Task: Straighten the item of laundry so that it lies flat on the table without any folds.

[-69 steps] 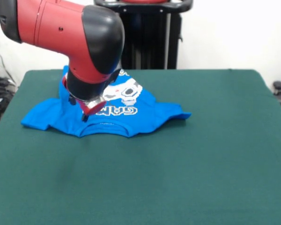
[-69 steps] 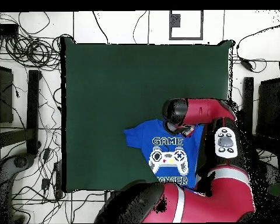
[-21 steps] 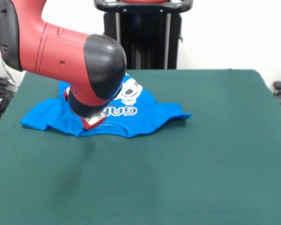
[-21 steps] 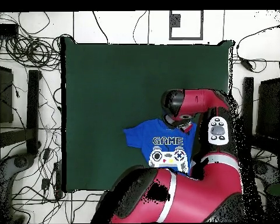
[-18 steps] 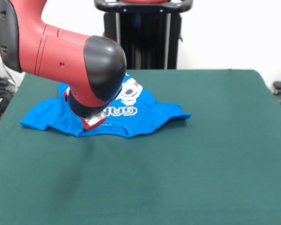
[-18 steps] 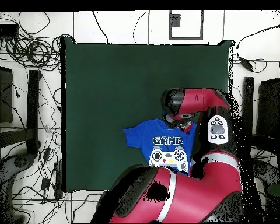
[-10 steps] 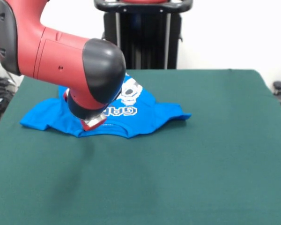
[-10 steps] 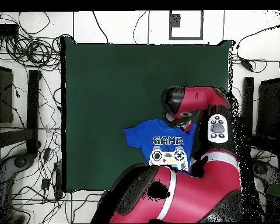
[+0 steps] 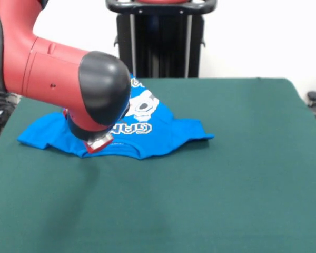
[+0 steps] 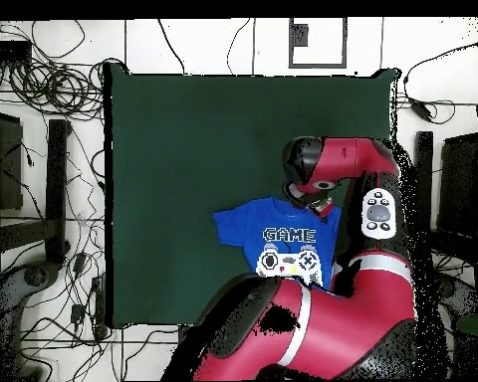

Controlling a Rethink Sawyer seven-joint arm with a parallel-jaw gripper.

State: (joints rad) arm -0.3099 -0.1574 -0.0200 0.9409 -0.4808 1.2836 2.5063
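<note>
Shirt: the shirt (image 9: 147, 129) lies print-up at the far side of the surface (image 9: 226, 184), its hem end hidden by the arm.
Tool: your tool (image 9: 96, 143) sits low at the collar edge; grip state, can't tell.
Tip: draw slowly and low toward the near side, I'd say, without bunching the sleeves.

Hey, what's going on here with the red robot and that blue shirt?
A red and black robot arm is working on a small blue T-shirt spread print-up on a green table. Its gripper is down at the shirt's collar edge, on the side facing the front camera; whether it is open or shut cannot be told. The shirt is not flat yet: the front view shows the middle humped up and ripples near the sleeves.
</note>
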